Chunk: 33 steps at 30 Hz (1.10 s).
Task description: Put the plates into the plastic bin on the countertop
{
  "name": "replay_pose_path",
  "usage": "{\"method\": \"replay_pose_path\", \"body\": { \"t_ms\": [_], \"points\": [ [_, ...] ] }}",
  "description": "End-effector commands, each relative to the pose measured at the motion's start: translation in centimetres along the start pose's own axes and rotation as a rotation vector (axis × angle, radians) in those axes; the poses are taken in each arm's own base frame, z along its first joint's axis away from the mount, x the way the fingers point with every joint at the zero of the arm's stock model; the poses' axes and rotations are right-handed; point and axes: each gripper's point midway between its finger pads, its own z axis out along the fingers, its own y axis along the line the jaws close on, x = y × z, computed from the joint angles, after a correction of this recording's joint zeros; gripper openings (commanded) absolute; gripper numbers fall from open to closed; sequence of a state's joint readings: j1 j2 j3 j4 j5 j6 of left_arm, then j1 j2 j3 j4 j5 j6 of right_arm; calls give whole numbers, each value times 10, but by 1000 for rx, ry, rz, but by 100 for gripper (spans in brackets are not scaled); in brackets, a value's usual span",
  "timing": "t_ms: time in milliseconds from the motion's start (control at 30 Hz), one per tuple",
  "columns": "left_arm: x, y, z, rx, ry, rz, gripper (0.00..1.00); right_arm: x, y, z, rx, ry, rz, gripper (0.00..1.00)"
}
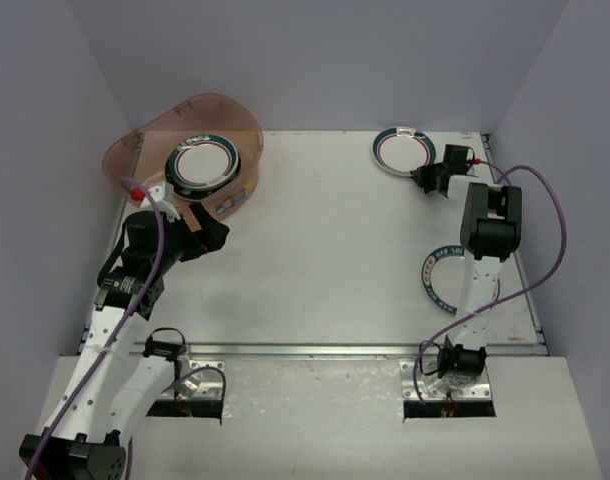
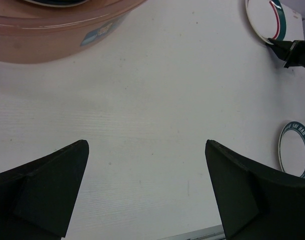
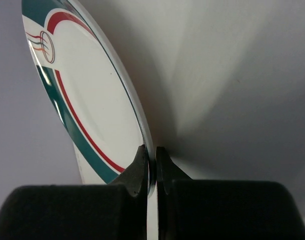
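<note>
The translucent pinkish-orange plastic bin (image 1: 135, 150) stands at the back left of the white countertop (image 1: 325, 250) and holds a stack of plates (image 1: 202, 163). My left gripper (image 1: 210, 235) is open and empty just in front of the bin; the left wrist view shows its gripper (image 2: 146, 145) over bare tabletop, with the bin (image 2: 52, 35) at the top. My right gripper (image 1: 425, 178) is shut on the near rim of the teal-red banded plate (image 1: 403, 150) at the back right. The right wrist view shows that plate's (image 3: 87, 100) edge pinched in the gripper (image 3: 151, 152). A teal-lettered plate (image 1: 447, 285) lies at the right, partly hidden by the right arm.
Grey walls close in the back and both sides. A metal rail (image 1: 335, 350) runs along the front edge. The right arm's purple cable (image 1: 555, 215) loops over the right edge. The teal-lettered plate (image 2: 297, 155) and teal-red plate (image 2: 265, 20) also show in the left wrist view.
</note>
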<state>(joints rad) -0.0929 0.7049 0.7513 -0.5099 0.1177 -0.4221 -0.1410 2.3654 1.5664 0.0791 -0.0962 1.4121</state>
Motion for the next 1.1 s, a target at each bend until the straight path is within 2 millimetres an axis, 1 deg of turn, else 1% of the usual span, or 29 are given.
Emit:
{"method": "replay_pose_path", "body": {
  "t_ms": [0,33,100,133,167,200,233,267,300,367,400,500,567,600,700,767,800,900,1000,1033,1067],
  "points": [
    [-12,-17,4,87,-37,6,100,48,-76,-43,271,120,-176,0],
    [-11,-23,6,122,-30,1,100,56,-68,-56,245,136,-241,0],
    [-4,-36,12,200,1,-18,100,81,-52,-83,157,172,-395,0],
    [0,-45,15,261,22,-29,100,93,-46,-100,107,186,-465,0],
    [7,-56,20,336,58,-53,100,114,-40,-120,42,215,-557,0],
    [14,-70,20,424,106,-81,100,130,-36,-136,-12,246,-626,0],
    [20,-81,20,493,154,-106,100,145,-38,-150,-56,294,-677,0],
    [25,-88,25,531,192,-125,100,165,-45,-168,-106,364,-733,0],
    [26,-93,29,556,203,-123,100,178,-40,-182,-154,415,-766,0],
    [32,-99,37,579,229,-113,100,213,-40,-218,-269,575,-830,0],
    [34,-103,40,589,236,-111,100,226,-37,-234,-325,636,-847,0],
    [46,-111,45,615,285,-113,100,262,-23,-275,-515,785,-868,0],
    [53,-108,51,599,311,-117,100,279,-15,-300,-605,877,-870,0],
    [57,-106,53,585,326,-119,100,286,-11,-310,-641,903,-876,0],
    [65,-93,59,517,336,-111,100,288,-2,-325,-705,915,-861,0],
    [73,-87,58,487,363,-119,99,290,5,-338,-750,941,-855,0],
    [75,-86,57,489,371,-117,99,292,7,-341,-765,945,-855,0],
    [79,-86,53,488,392,-111,98,292,11,-348,-786,938,-862,0],
    [72,-83,53,461,370,-80,97,292,11,-350,-790,932,-868,0],
    [74,-80,52,438,383,-78,97,291,10,-350,-782,924,-869,0],
    [72,-80,51,431,378,-67,98,289,9,-349,-767,910,-881,0]
  ]
}}
